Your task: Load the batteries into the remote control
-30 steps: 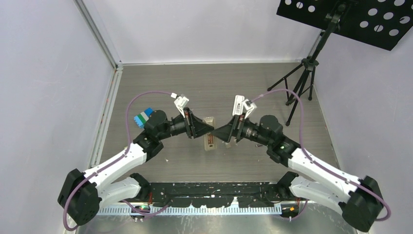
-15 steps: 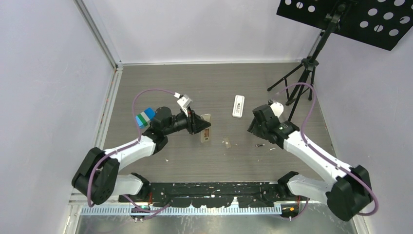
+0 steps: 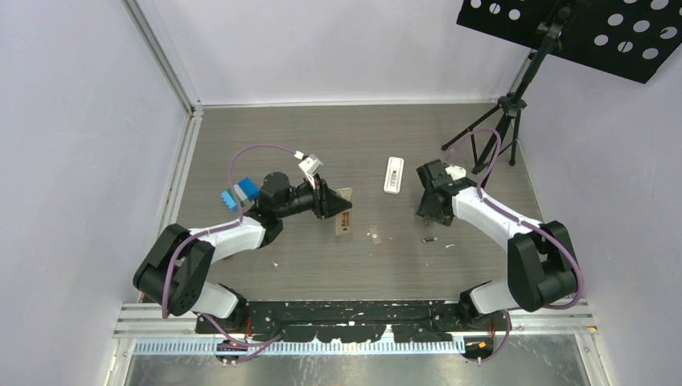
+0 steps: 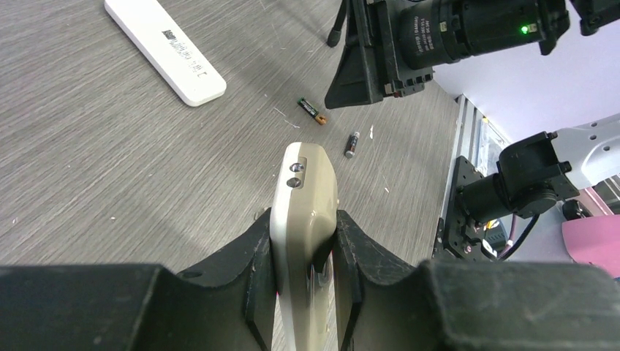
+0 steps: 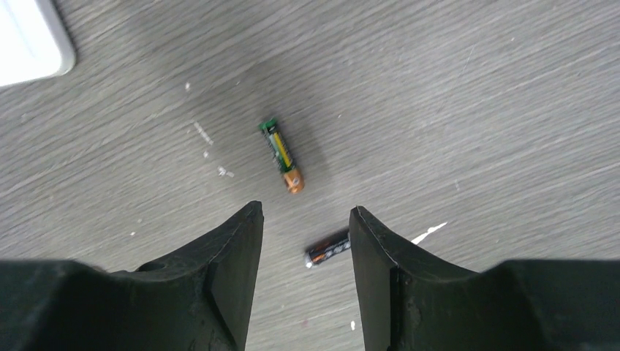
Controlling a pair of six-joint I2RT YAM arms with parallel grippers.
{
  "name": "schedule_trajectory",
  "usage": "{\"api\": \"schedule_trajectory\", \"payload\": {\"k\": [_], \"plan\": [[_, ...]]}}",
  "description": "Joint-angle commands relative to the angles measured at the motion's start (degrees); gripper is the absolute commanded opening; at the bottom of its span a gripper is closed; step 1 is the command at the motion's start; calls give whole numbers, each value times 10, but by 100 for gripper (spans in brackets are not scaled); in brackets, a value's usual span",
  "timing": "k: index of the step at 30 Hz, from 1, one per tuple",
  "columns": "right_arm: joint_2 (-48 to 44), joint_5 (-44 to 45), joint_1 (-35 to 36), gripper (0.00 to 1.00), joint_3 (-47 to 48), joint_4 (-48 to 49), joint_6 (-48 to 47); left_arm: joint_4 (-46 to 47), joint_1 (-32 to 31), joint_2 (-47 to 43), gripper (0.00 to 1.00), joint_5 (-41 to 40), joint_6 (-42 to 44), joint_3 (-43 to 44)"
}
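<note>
Grey wood-grain counter from above: since a second ago the right arm has pulled back to its own side. The right gripper is now low by the batteries. The white case lies where it lay, long axis toward the far wall.

Left wrist view: the left gripper has its jaws pinching the grey-tan remote control, whose rear is hidden between them.

Right wrist view: jaws spread, empty. One battery points away; the other lies crosswise, partly hidden behind a fingertip. Only the white case's corner shows.
</note>
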Motion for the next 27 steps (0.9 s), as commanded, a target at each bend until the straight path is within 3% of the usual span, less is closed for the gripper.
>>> {"api": "schedule_trajectory", "payload": {"k": [1,6,14,27], "plan": [[14,-15,-16,51,28,38,-38,47,4,0,0,9,-8,22],[2,-32,-20,51,25,-11,-18,34,6,-2,0,0,-4,21],[-17,-37,-21,51,-20,-87,91,36,7,2,0,-16,-1,18],[6,-28,-21,40,-51,-26,153,23,7,-28,0,-22,8,-6]]}}
